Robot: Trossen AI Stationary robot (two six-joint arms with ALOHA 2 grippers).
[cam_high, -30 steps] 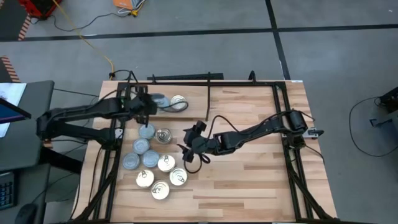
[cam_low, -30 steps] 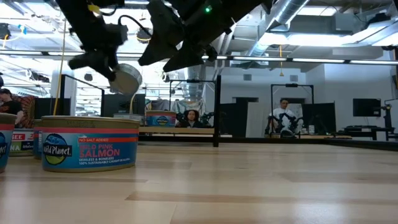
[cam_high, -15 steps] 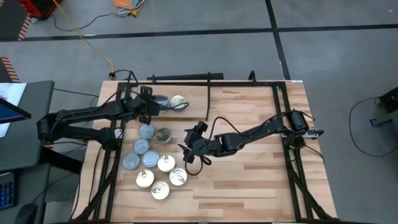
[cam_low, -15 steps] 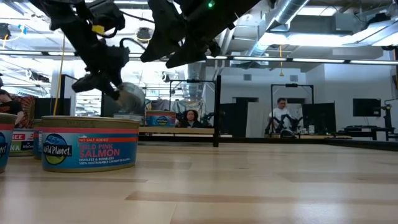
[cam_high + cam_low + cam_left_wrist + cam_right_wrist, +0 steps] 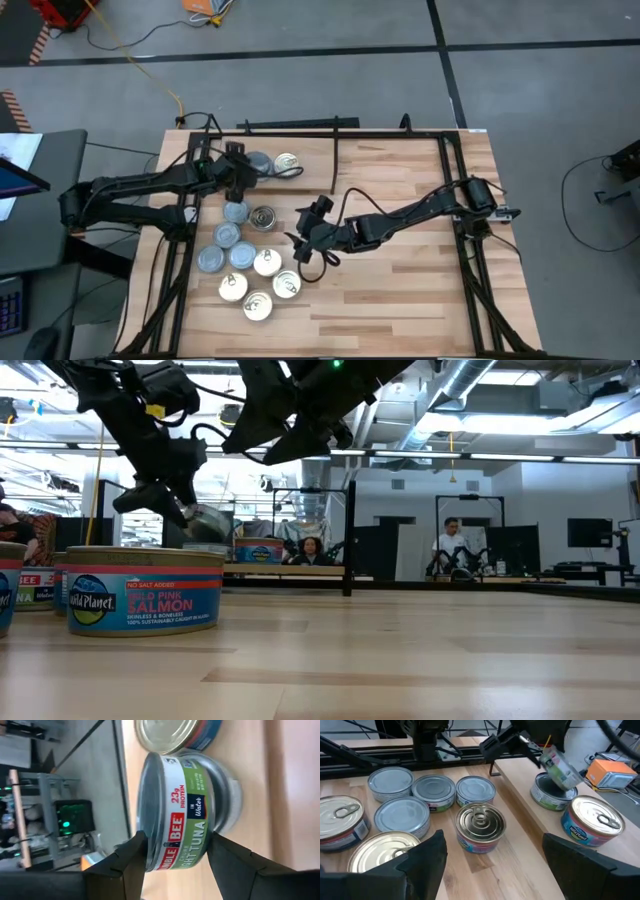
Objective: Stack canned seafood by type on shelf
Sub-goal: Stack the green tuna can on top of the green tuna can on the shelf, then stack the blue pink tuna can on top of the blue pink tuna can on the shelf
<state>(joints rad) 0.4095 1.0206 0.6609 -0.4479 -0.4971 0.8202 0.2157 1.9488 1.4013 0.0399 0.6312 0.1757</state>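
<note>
Since a second ago, your left gripper (image 5: 243, 170) has been lowering its tuna tin (image 5: 175, 812) almost straight down in the upper left of the overhead frame, onto another tin (image 5: 551, 794) already standing on the shelf (image 5: 390, 160). You are seeing the carried tin tilted in the right wrist view, just above the lower one, with both dark fingers (image 5: 130, 857) pressing its sides, so the left gripper is grasping the tuna tin. Beside that pair, a pull-tab salmon tin (image 5: 287, 163) is sitting on the shelf, just right of them in the overhead frame.

Your right gripper (image 5: 302, 240) is hovering with its fingers spread wide and holding nothing, near the centre of the overhead frame, just right of the loose tins. Those remaining tins (image 5: 240, 262) are clustering on the tabletop (image 5: 400, 290) in the lower left of the overhead frame, bluish-grey tops toward the top of the group, shiny pull-tab tops toward the bottom. In the level view, a pink salmon tin (image 5: 145, 589) is filling the left foreground, while two people (image 5: 455, 548) are sitting in the room behind.
</note>
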